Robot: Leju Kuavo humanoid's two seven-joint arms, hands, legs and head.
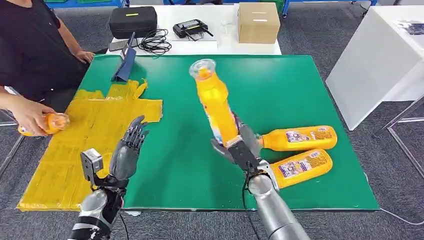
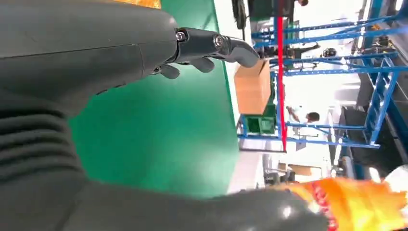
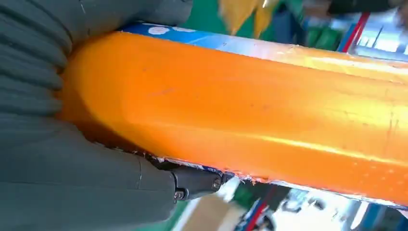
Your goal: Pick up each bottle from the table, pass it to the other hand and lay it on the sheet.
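Far left, at the table's edge: a person's hand point(image 1: 31, 116) holding an orange bottle point(image 1: 47, 123) over the yellow sheet point(image 1: 75, 150). Left hand point(image 1: 127, 150) raised beside the sheet, fingers spread, holding nothing, palm turned right toward the lifted bottle. Centre: held bottle point(image 1: 216, 107) gripped at its base by the right hand point(image 1: 242, 145), long axis near upright, cap leaning far and slightly left. Gap of bare green table point(image 1: 180, 165) between the hands; leftward carry judged necessary for the pass. Right: two spare bottles point(image 1: 299, 150) lying on their sides
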